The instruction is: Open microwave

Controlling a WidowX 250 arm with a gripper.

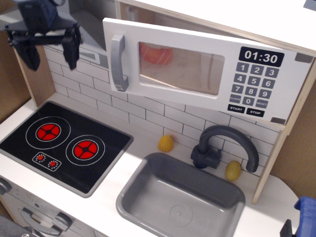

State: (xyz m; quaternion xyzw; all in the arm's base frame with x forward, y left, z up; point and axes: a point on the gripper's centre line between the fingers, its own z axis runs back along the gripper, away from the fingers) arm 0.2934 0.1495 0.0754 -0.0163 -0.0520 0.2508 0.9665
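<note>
Microwave [197, 69] sits high at the far side of the play kitchen, above the tiled wall, its wide white door [163, 66] swung ajar on the right-hand hinge so the left edge with the grey bar handle [117, 62] stands out from the pale wood cabinet; an orange item [157, 54] shows through the clear window. The end effector [49, 47] hangs at the upper left, well apart from the handle, its two dark fingers spread wide with nothing between them. Judging by the gap at the door's left edge, the opening step looks largely done and the arm seems to be in the clear-away phase; if a wider swing is wanted, the next move calls for returning rightward to the handle or hooking a finger behind the door's free left edge and drawing it nearer. Room is good near and below: the worktop [143, 143] with the black hob [64, 143] and grey sink [180, 197] lies well beneath the door's sweep. Tighter spots are the wooden side panel [27, 79] just beside the fingers on the left and the grey hood [86, 27] behind them.
</note>
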